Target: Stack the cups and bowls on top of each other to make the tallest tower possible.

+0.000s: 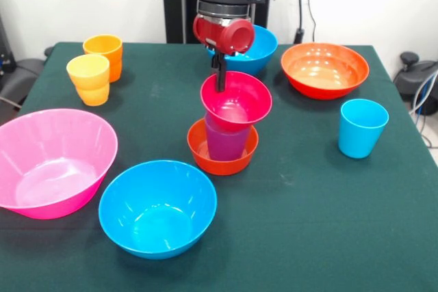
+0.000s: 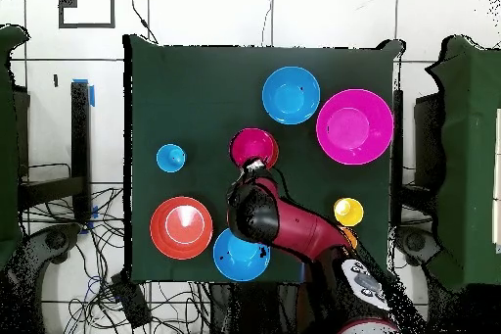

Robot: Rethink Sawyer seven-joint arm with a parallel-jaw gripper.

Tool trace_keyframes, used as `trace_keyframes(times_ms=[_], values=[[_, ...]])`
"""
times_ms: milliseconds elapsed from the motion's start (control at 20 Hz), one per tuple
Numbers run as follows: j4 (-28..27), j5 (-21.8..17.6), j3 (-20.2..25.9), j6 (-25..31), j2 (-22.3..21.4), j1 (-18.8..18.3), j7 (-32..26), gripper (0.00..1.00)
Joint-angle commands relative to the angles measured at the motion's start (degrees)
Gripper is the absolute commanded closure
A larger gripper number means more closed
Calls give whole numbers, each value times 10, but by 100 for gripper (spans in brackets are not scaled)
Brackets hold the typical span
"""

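Observation:
The tower stands mid-table: the small orange bowl point(image 1: 200, 154) holds the purple tumbler point(image 1: 227, 144), and the small crimson bowl point(image 1: 241, 104) sits on the tumbler, tilted toward the camera. My gripper point(image 1: 220, 80) comes down from above and is shut on the crimson bowl's far rim; it also shows in the overhead view point(image 2: 252, 167) beside the crimson bowl point(image 2: 254, 144). The light blue tumbler point(image 1: 361, 128) stands alone to the right. The yellow tumbler point(image 1: 89, 78) and orange tumbler point(image 1: 104, 52) stand together at the far left.
The huge pink bowl point(image 1: 51, 162) sits near left, and a blue bowl point(image 1: 157, 208) is in front of the tower. Another blue bowl point(image 1: 263, 49) lies behind the gripper. The wide orange bowl point(image 1: 324, 70) is far right.

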Motion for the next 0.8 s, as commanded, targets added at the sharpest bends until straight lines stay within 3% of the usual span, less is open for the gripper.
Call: trace_keyframes(times_ms=[50,400,800], values=[[37,27,9,75,10,12,79,100],[41,34,40,55,26,0,95,100],[19,34,14,63,42,11,71,100]])
